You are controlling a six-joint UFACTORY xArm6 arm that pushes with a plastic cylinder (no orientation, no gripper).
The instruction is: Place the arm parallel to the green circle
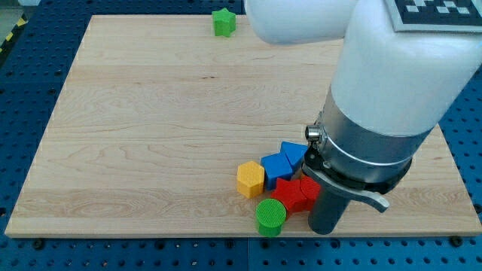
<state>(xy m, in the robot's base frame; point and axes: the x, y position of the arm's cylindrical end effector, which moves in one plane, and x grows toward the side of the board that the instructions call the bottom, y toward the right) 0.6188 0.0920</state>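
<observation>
The green circle [271,217] lies near the board's bottom edge, right of centre. My tip [324,230] rests on the board just to its right, at about the same height in the view, with a small gap between them. The arm's white body fills the view's upper right above the rod. Two red blocks [294,193] sit just above the circle and touch the rod's left side.
A yellow hexagon [250,179] lies up and left of the circle. A blue cube [276,168] and a blue triangle [294,153] sit above the red blocks. A green star [223,22] is at the board's top edge. The wooden board [151,135] ends just below the circle.
</observation>
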